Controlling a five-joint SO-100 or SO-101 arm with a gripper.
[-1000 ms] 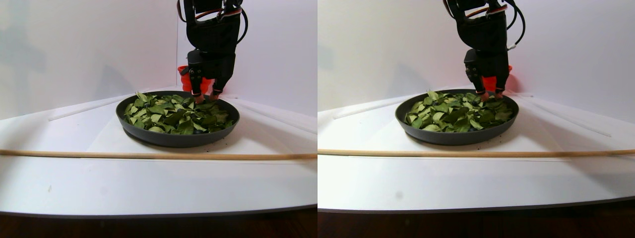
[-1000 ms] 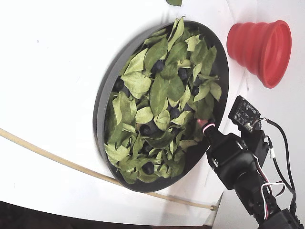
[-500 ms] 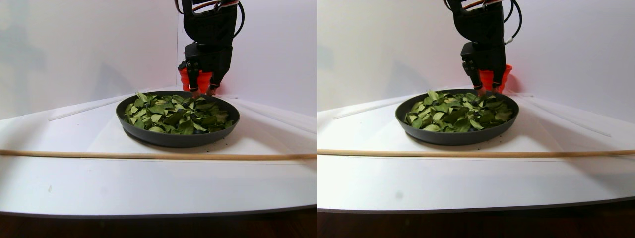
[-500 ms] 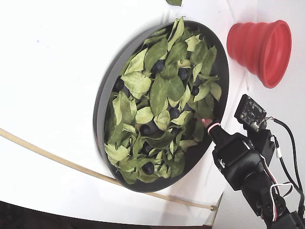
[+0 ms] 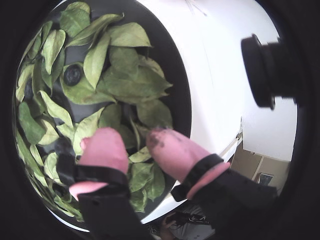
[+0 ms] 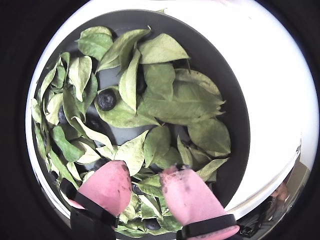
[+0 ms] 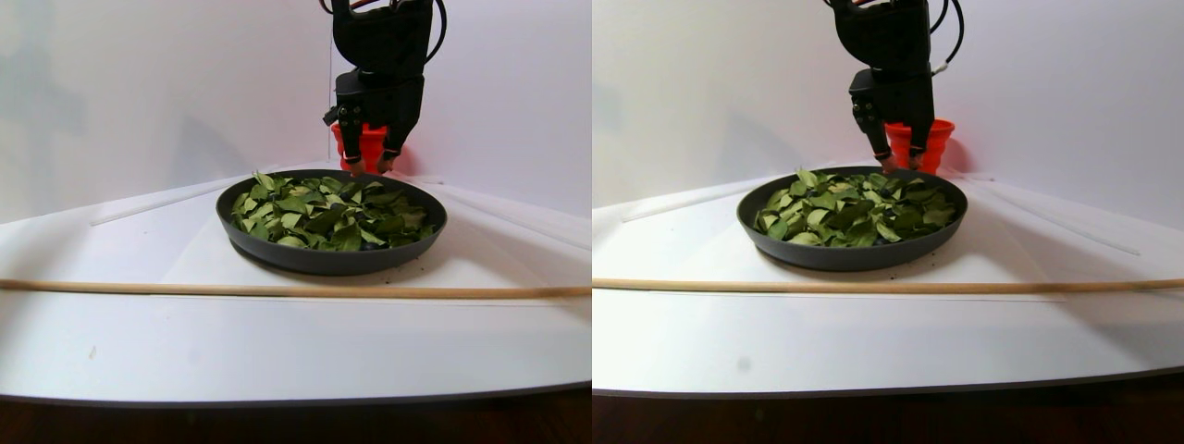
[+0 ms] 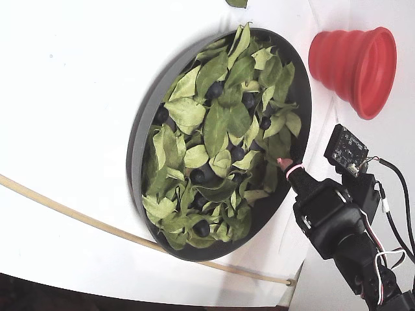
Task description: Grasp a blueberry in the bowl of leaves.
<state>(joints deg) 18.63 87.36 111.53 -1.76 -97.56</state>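
Observation:
The dark grey bowl (image 8: 137,149) holds many green leaves (image 8: 217,126) with dark blueberries among them. In one wrist view a blueberry (image 6: 106,99) lies bare on a leaf at upper left, and another (image 6: 136,189) shows partly between the pink fingertips. The first also shows in the other wrist view (image 5: 73,74). My gripper (image 6: 145,172) is open and empty, its pink tips just above the leaves at the bowl's near edge. It also shows in the other wrist view (image 5: 135,137), in the fixed view (image 8: 285,167) at the bowl's right rim, and in the stereo pair view (image 7: 367,169).
A red ribbed cup (image 8: 355,61) stands beside the bowl, behind the gripper in the stereo pair view (image 7: 370,143). A thin wooden stick (image 7: 296,289) lies across the white table in front of the bowl. A small camera board (image 8: 347,149) sits on the arm.

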